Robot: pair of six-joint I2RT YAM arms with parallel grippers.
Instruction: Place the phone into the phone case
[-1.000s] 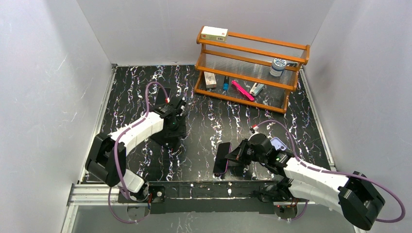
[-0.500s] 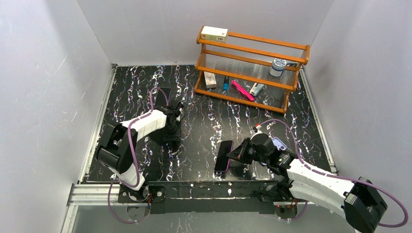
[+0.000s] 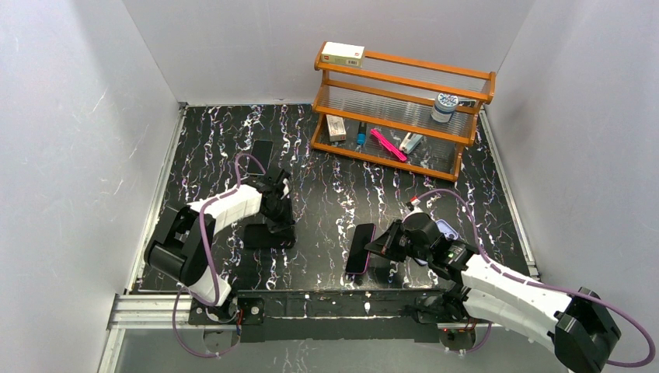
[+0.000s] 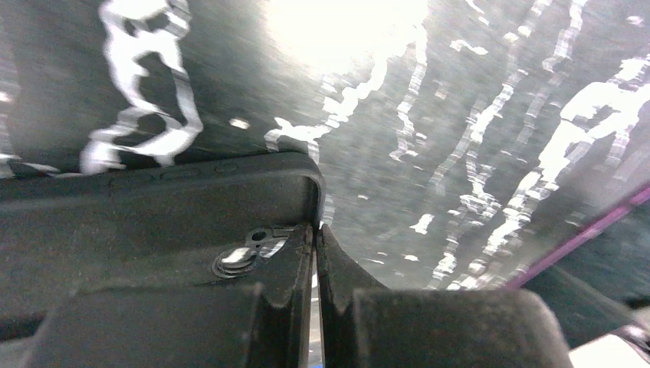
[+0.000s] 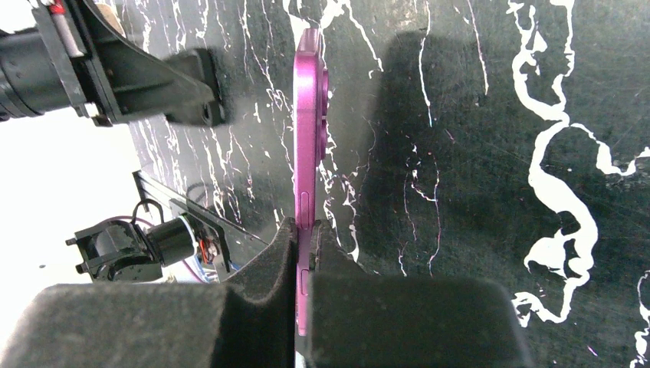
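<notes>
My right gripper point(image 3: 379, 244) point(image 5: 305, 227) is shut on the right long edge of a phone point(image 3: 359, 249) with a black front and a magenta body. In the right wrist view the phone point(image 5: 309, 115) shows edge-on, with side buttons and a camera bump. The pale lavender phone case point(image 3: 444, 230) lies on the table behind my right wrist, partly hidden by it. My left gripper point(image 3: 277, 217) point(image 4: 315, 230) is shut on the rim of a black phone-sized slab point(image 3: 266, 235) point(image 4: 153, 207) lying on the table at the left.
A second black phone point(image 3: 262, 151) lies flat further back on the left. A wooden rack point(image 3: 404, 85) with small items stands at the back right. The table point(image 3: 334, 186) is black marble-patterned, with white walls around it.
My left gripper has moved down and closed on the black slab. My right gripper has shifted slightly right with the magenta phone, which has tilted lower.
</notes>
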